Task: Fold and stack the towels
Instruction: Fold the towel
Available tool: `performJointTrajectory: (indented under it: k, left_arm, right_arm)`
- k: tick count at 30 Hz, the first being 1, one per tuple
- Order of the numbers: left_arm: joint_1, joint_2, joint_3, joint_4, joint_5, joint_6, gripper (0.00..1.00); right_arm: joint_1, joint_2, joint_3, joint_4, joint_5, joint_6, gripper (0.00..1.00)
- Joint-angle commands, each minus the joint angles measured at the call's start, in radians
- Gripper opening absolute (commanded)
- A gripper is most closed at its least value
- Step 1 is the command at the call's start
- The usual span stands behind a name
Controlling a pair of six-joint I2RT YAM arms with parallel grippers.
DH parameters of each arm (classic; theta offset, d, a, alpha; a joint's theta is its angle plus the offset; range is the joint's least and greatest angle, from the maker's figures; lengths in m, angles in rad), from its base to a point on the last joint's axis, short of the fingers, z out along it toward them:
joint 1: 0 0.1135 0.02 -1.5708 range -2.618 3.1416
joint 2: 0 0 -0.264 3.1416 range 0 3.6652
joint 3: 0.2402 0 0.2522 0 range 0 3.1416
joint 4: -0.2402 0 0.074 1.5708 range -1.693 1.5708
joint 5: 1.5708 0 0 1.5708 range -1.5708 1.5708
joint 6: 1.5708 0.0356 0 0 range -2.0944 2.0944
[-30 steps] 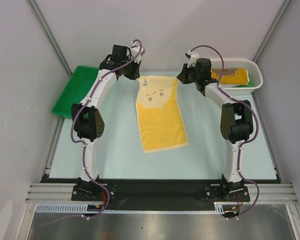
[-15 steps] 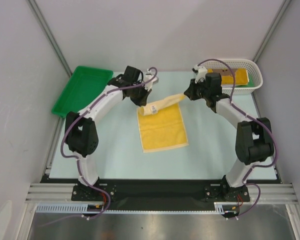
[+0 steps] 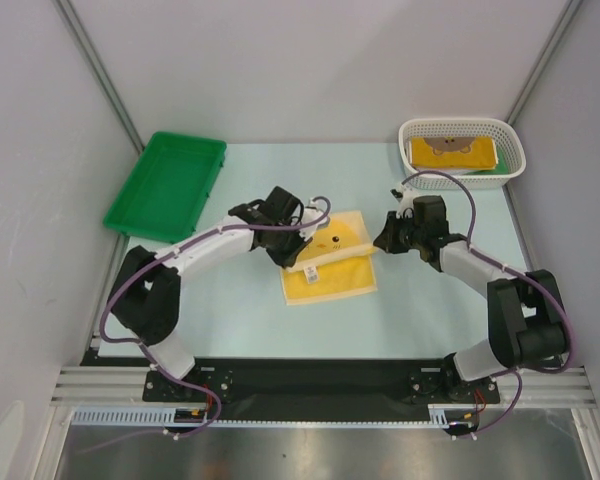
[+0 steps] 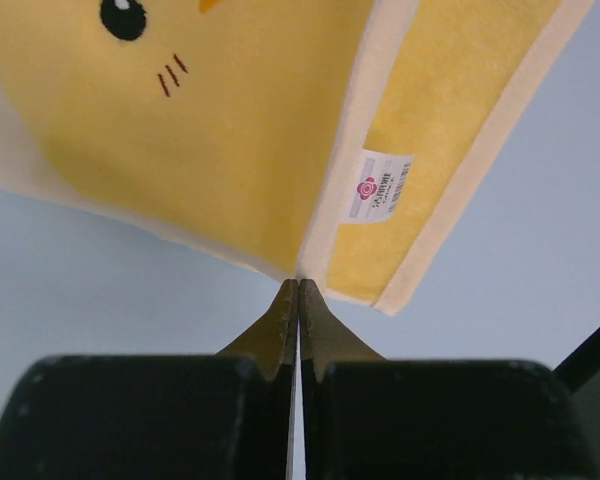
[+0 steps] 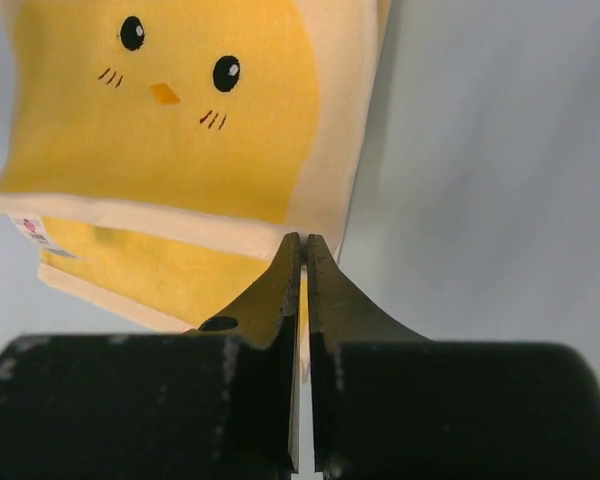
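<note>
Two arms reach over the middle of the surface (image 3: 430, 300), where a yellow towel (image 3: 335, 270) (image 4: 180, 130) (image 5: 170, 130) printed with a chick face lies doubled over on itself. The left gripper (image 3: 302, 260) (image 4: 298, 285) has its jaws pressed together on the upper layer's left corner, beside a small label (image 4: 378, 185). The right gripper (image 3: 378, 240) (image 5: 302, 240) is likewise closed, pinching the right corner. A white basket (image 3: 460, 123) at the far right corner holds a second yellow towel (image 3: 450, 152) over a green towel (image 3: 490, 170). A green tray (image 3: 165, 185) sits at the far left corner.
</note>
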Motion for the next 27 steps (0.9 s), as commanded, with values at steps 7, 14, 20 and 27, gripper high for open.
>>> performJointTrajectory:
  k: [7, 14, 20, 27]
  left_arm:
    - [-0.072, -0.135, -0.125, 0.024, -0.072, -0.090, 0.00]
    - [-0.113, -0.135, -0.199, 0.032, -0.075, -0.134, 0.00]
    - [-0.141, -0.132, -0.240, 0.056, -0.049, -0.202, 0.21]
    - [-0.142, -0.245, -0.251, 0.082, -0.098, -0.407, 0.39]
  right_arm:
    - [0.046, -0.143, -0.107, -0.006, 0.053, 0.059, 0.00]
    - [0.078, -0.158, -0.189, -0.025, 0.084, 0.119, 0.01]
    - [0.095, -0.164, -0.202, -0.081, 0.124, 0.177, 0.24]
    - [0.108, -0.215, -0.160, -0.215, 0.158, 0.293, 0.39]
